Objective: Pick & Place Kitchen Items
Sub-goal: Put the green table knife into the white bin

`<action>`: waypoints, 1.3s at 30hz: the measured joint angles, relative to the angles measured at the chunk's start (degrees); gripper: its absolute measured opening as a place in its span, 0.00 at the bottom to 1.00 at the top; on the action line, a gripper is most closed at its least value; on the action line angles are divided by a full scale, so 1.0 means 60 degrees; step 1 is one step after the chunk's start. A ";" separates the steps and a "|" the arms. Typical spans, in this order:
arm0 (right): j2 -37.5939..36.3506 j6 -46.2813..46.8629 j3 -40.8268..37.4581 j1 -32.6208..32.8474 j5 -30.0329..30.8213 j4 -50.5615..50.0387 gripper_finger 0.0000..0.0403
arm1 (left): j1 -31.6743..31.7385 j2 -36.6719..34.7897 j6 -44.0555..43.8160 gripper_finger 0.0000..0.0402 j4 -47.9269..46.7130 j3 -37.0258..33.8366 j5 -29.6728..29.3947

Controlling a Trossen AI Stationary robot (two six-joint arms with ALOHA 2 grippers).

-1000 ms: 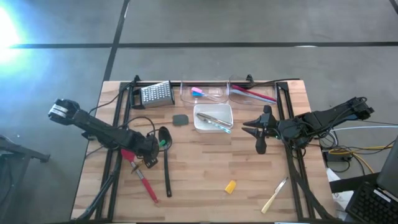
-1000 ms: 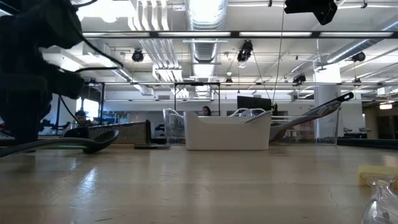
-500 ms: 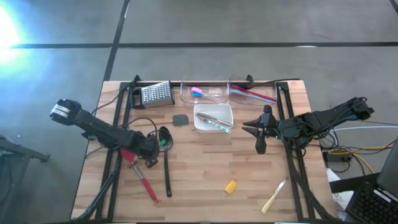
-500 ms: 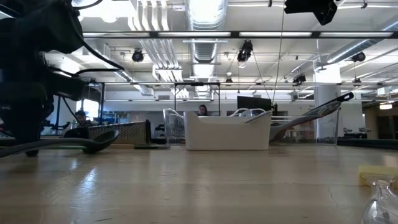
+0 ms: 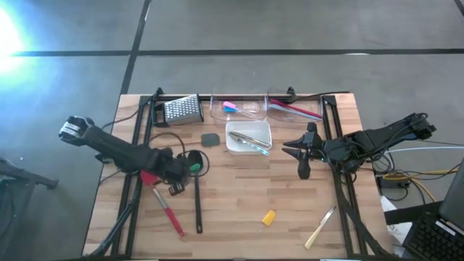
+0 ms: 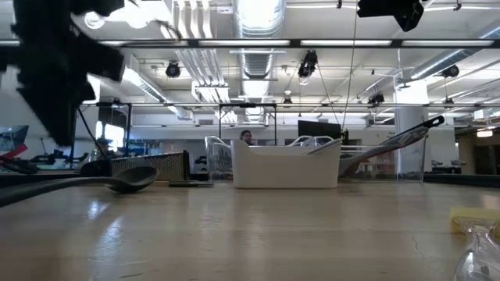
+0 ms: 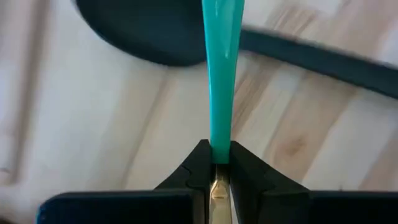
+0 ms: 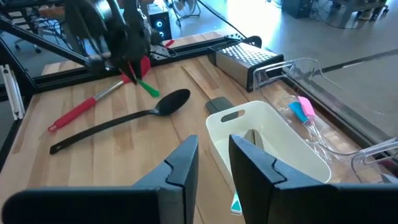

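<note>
My left gripper [image 5: 180,168] hangs over the table's left half, shut on a thin green piece [image 7: 219,81], also seen from across the table [image 8: 148,88]. Beside it on the wood lie a black spoon [image 5: 196,192] and a red spatula [image 5: 167,212], whose head [image 8: 140,66] is right under the gripper. My right gripper [image 5: 304,161] hovers at the right, open [image 8: 214,146], nothing between its fingers. A yellow piece [image 5: 269,217] and a wooden stick [image 5: 320,229] lie near the front edge. My left gripper pinches the green piece's narrow end [image 7: 219,152] between its two fingertips. The fingers come from above, pointing steeply down, and the piece runs on in line with them, widening away from them. Whether its lower end [image 8: 153,93] rests on the table, I cannot tell.
Along the far edge stand a steel grater [image 5: 181,109] and two clear bins [image 5: 246,114], [image 5: 274,101], holding a pink and blue piece and a red utensil. A white tray [image 5: 235,143] with tongs sits mid-table, a dark square [image 5: 210,139] beside it. Black frame rails run down both sides.
My left gripper has risen from the tabletop; in the low view its dark bulk has gone from table level to well above the spoon. It has also rolled a little. My right gripper has kept still.
</note>
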 joint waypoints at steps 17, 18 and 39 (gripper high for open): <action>0.0000 0.0036 0.0000 -0.0004 0.0000 0.0031 0.20 | 0.2996 0.0153 0.8753 0.09 0.5911 0.2359 0.0599; 0.0000 0.0036 0.0000 -0.0007 0.0000 0.0040 0.20 | 0.3299 0.0365 0.9014 0.09 0.6341 0.2447 0.0901; -0.0004 0.0001 0.0000 0.0000 -0.0012 0.0142 0.20 | 0.5146 0.7138 1.3356 0.09 0.6843 0.7455 0.3824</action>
